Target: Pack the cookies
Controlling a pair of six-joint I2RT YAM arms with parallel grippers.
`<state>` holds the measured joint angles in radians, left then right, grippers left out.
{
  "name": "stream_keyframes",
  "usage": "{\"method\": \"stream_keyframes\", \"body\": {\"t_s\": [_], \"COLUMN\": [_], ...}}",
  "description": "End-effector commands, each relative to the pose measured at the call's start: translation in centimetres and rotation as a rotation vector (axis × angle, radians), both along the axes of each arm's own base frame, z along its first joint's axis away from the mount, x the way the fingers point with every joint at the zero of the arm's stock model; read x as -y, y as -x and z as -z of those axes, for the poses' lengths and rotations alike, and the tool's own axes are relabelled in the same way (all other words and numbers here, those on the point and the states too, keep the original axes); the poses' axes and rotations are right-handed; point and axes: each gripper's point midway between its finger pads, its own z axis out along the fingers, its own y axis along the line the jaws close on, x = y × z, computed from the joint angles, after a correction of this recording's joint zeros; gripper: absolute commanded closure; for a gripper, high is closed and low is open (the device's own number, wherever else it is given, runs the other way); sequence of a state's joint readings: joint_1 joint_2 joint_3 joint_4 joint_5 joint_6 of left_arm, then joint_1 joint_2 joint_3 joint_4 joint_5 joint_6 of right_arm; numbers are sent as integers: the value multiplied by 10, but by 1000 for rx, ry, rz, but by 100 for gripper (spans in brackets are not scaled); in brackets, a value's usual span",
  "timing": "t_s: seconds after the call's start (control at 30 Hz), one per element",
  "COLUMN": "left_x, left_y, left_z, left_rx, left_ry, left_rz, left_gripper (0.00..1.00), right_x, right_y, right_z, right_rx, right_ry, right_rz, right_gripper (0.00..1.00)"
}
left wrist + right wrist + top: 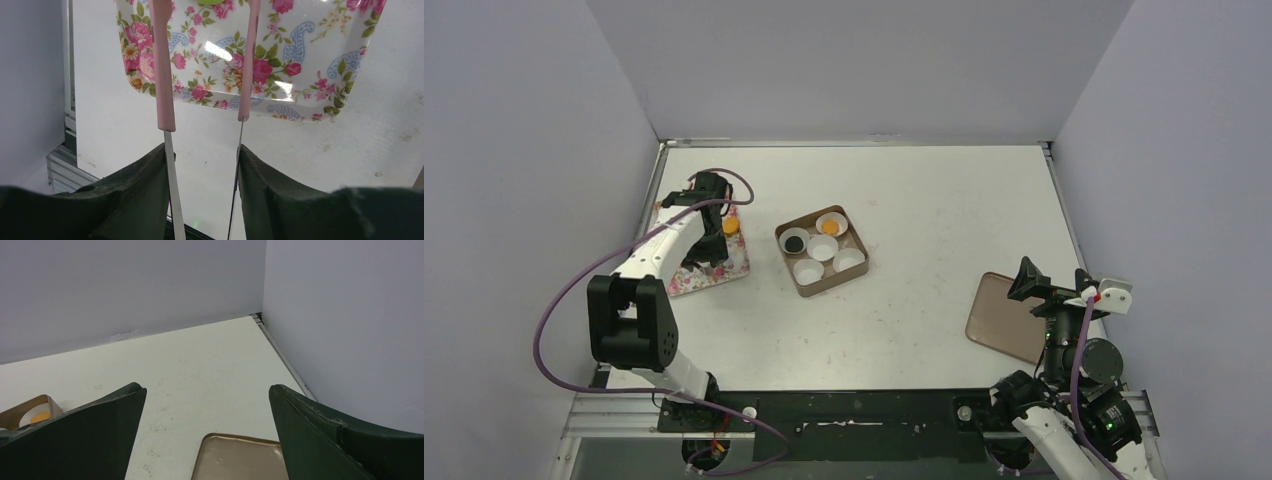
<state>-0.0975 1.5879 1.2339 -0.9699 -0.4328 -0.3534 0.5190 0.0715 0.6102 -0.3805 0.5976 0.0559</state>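
On the floral tray (pixel 694 278) at the table's (pixel 924 200) nine o'clock side lies a loose orange cookie (pixel 731 226), just at three o'clock of the left gripper (pixel 709 245), which hangs over the tray. From the left wrist, a green cookie (pixel 216 2) peeks in at the top edge, between the two pink arms of the tongs (pixel 163 75). The frame cuts off their tips, so whether they touch it cannot be told. The left gripper's fingers (pixel 135 195) press on the tongs' bare metal shanks and hold them, the arms still spread apart. Two more cookies sit in white paper cups inside the brown box (pixel 834 280) near the table's centre, well apart from both grippers: a dark cookie (pixel 795 241) toward nine o'clock in the box and a packed orange cookie (pixel 831 225) toward twelve. Three empty cups (pixel 823 248) fill the rest of it. At the table's four o'clock the right gripper (pixel 207 390) hovers with its fingers spread wide and nothing between them, well above the near edge of a flat brown lid (pixel 235 460).
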Motion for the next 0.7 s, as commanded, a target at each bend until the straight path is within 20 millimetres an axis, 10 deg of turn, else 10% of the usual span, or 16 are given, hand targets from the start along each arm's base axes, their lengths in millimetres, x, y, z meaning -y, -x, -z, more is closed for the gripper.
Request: {"method": "stream_keyframes", "body": {"t_s": [0.0, 0.67], "left_x": [-6, 5], "left_y": [-12, -7], "left_z": [-1, -9], "left_rx": [43, 72], "left_ry": [-18, 54], "left_rz": [-12, -2], "left_gripper": [54, 75], "right_x": [-1, -1], "right_y": [0, 0], "right_z": [-6, -6], "right_rx": [27, 32], "right_ry": [-4, -5], "right_rz": [-4, -6], "right_gripper": [0, 0]}}
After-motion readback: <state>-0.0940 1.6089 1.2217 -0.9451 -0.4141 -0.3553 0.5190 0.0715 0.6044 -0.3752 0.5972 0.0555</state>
